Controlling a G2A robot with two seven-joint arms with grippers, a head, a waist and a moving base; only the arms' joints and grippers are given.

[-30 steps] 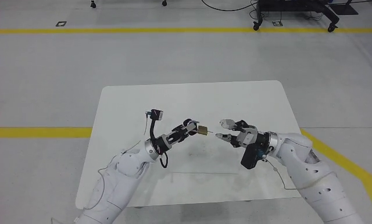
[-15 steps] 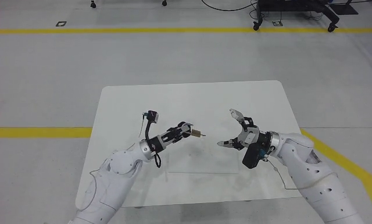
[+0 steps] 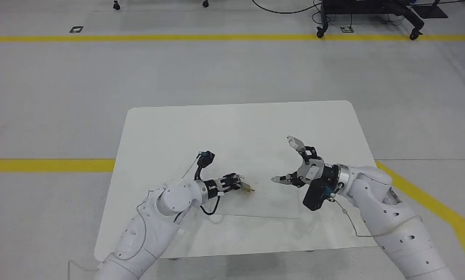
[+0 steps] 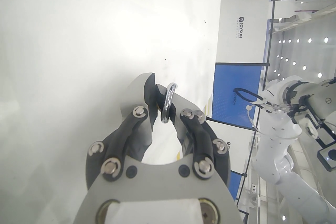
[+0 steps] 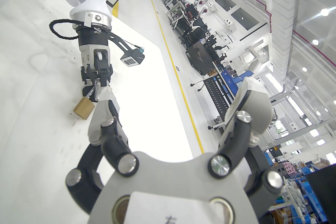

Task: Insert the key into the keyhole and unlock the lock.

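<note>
While the left gripper was clenched on the steel shackle of the lock, the brass body hung from its fingertips very low over the table. Whether it touched the surface could not be told. The long axis of the lock ran from the shackle out to the keyhole end, and this end looked toward the right gripper. A thin metal piece, probably the key, stuck out of that end, so the key seemed to be already inserted. The right gripper stood apart from it, with its fingers spread wide and nothing between them. It was the free one, so any turn of the key would likely fall to it, along this same axis. Whether the shackle was already released from the body could not be seen.

Compared with 1 second ago, the 2 grippers had separated: then the right fingers were partly closed near the key end. In the last 0.5 second the right gripper kept its place and its opening, while the left arm drew the lock nearer to the robot and, as it seemed, lower.
</note>
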